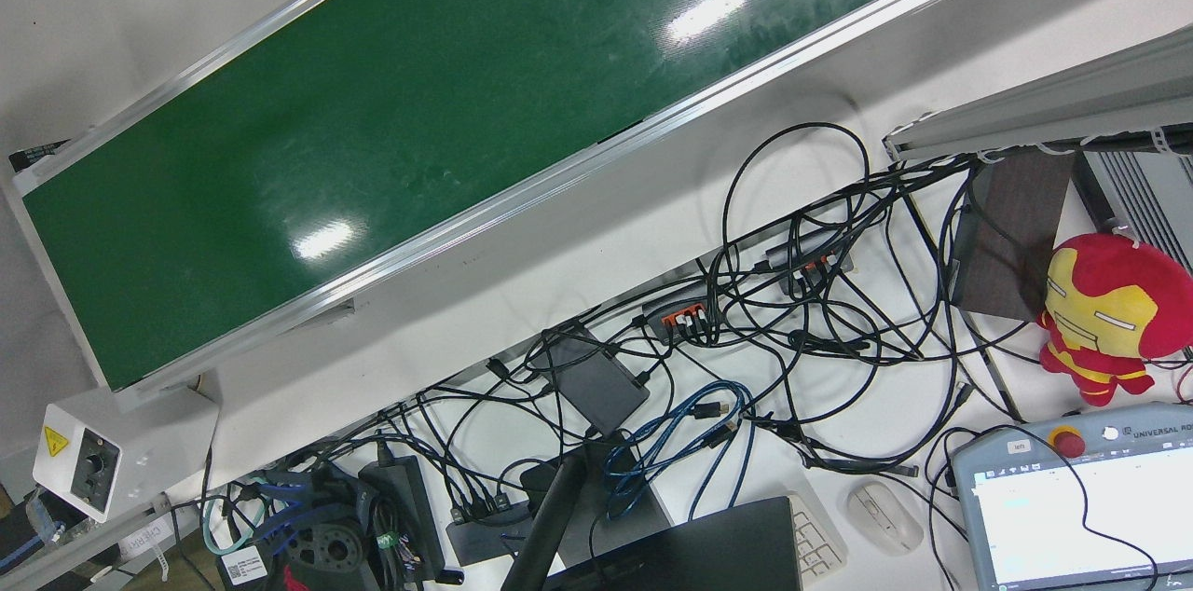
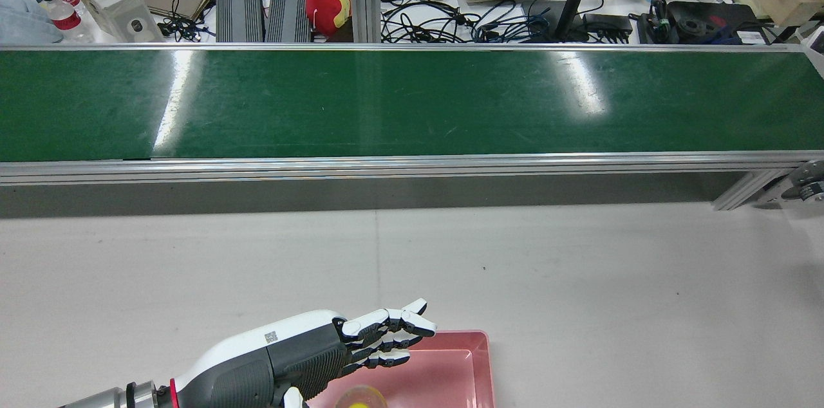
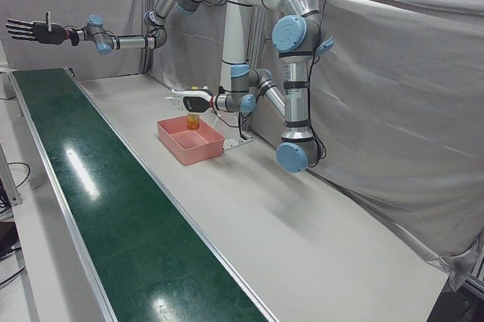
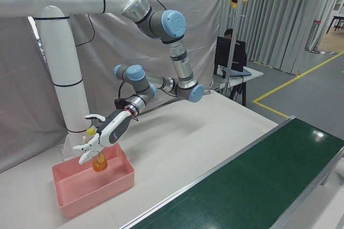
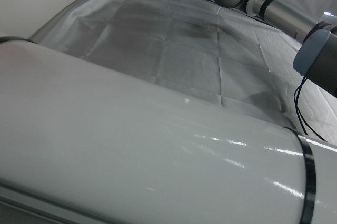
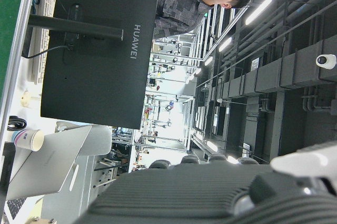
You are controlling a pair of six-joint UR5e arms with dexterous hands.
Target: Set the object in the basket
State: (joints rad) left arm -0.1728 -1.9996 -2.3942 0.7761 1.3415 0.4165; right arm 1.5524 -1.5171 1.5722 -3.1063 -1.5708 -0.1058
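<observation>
The left hand (image 2: 309, 356) hovers over the pink basket (image 2: 450, 369), which sits on the white worktop (image 2: 579, 279) near the robot's base. Its fingers (image 2: 393, 331) are stretched out flat and apart, holding nothing. Just under the hand, an orange-yellow object (image 4: 99, 163) shows above the basket floor; the rear view catches only its yellowish top (image 2: 362, 397) at the picture's lower edge. Whether it rests on the basket floor or is in the air below the palm cannot be told. In the right-front view a small yellow bit sits near the hand's thumb side, too small to identify.

The right hand (image 3: 30, 31) is held high and far out beyond the end of the green belt (image 3: 113, 216), well apart from the basket, with its fingers spread wide and empty.

The belt (image 2: 412, 102) runs bare along the far side of the worktop.
</observation>
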